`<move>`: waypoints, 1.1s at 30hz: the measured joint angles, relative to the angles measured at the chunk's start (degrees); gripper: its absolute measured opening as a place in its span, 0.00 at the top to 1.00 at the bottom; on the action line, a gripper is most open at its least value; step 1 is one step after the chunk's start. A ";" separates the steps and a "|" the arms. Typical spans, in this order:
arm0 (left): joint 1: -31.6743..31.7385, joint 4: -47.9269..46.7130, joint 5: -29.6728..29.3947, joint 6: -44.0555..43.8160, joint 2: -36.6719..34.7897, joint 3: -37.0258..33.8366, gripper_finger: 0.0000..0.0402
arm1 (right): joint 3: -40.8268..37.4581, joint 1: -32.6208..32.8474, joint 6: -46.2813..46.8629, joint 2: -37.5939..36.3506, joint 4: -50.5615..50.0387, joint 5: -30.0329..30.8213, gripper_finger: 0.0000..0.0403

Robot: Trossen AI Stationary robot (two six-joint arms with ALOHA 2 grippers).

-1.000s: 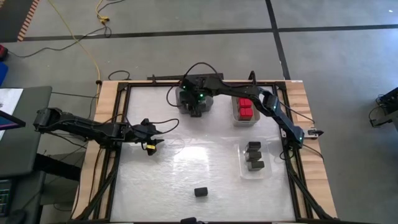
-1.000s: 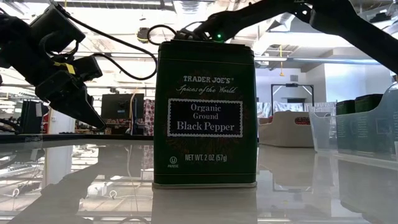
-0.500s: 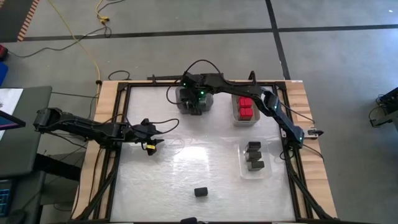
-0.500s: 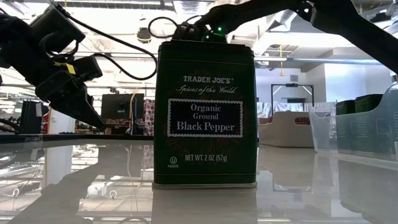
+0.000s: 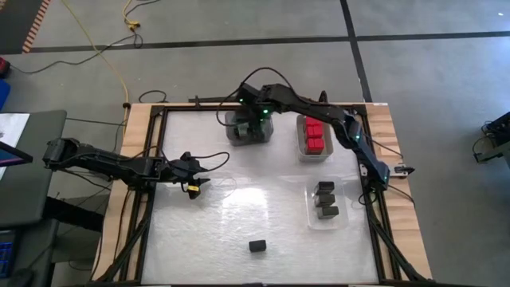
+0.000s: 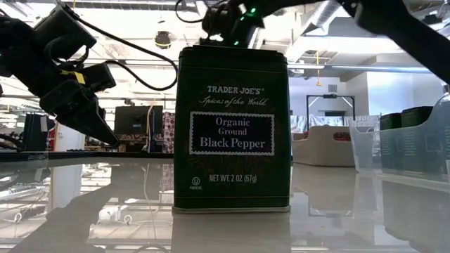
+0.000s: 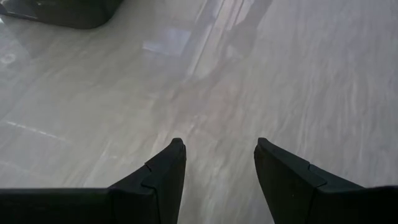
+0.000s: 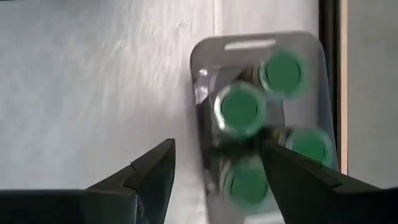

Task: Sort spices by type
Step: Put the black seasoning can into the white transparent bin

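Note:
Several green-lidded spice jars (image 8: 241, 109) stand in a clear tray (image 5: 236, 134) at the table's far middle. My right gripper (image 8: 217, 149) hangs open high above them, holding nothing, and the low view shows it (image 6: 228, 17) well off the table. A dark black-pepper tin (image 5: 256, 245) stands upright on its base near the front edge, filling the low view (image 6: 232, 130). Red-topped boxes (image 5: 314, 137) and dark blocks (image 5: 325, 203) fill two trays on the right. My left gripper (image 5: 195, 185) hovers open over the table's left side, empty (image 7: 219, 146).
A wooden frame (image 5: 142, 119) with dark rails borders the white table top. Bare table (image 5: 239, 199) lies between the trays and the lone tin. Cables loop off both arms. The room beyond the table shows in the low view.
My right gripper has risen from just over the jar tray to well above it, shifting slightly toward the far edge. The jars stay in their tray.

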 joint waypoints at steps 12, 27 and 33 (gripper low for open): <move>-0.01 -1.33 0.09 -2.12 0.00 0.02 0.54 | -30.45 6.17 9.95 -21.95 10.00 -1.59 0.34; -0.01 -0.61 0.17 -1.69 0.00 0.02 0.54 | -94.85 37.02 40.27 -64.93 58.16 29.96 0.34; 0.00 -0.66 0.52 -4.30 0.00 0.02 0.54 | -104.24 43.56 40.47 -69.86 71.95 33.21 0.34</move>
